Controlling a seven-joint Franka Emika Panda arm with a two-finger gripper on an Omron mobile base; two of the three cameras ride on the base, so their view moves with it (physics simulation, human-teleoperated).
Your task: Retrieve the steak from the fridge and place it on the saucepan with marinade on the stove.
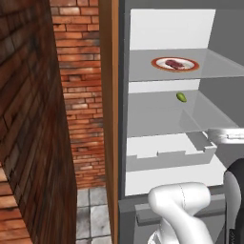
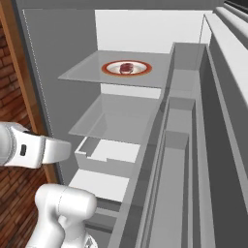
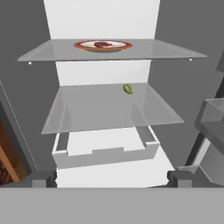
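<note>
The fridge (image 3: 183, 109) stands open, white interior exposed. The steak (image 3: 102, 44) lies on an orange-rimmed plate (image 3: 83, 44) on the top shelf; a green fruit (image 3: 127, 89) sits one shelf below. The gripper (image 3: 112, 180) stands spread and empty, well short of both.

Red brick wall (image 1: 28, 119) on the left, wooden panel (image 1: 110, 119) upright beside it, grey tiled floor (image 1: 93, 217) below

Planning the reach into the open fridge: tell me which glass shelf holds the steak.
The upper shelf: the steak sits there on an orange-rimmed plate. The lower shelf carries just a small green fruit.
</note>
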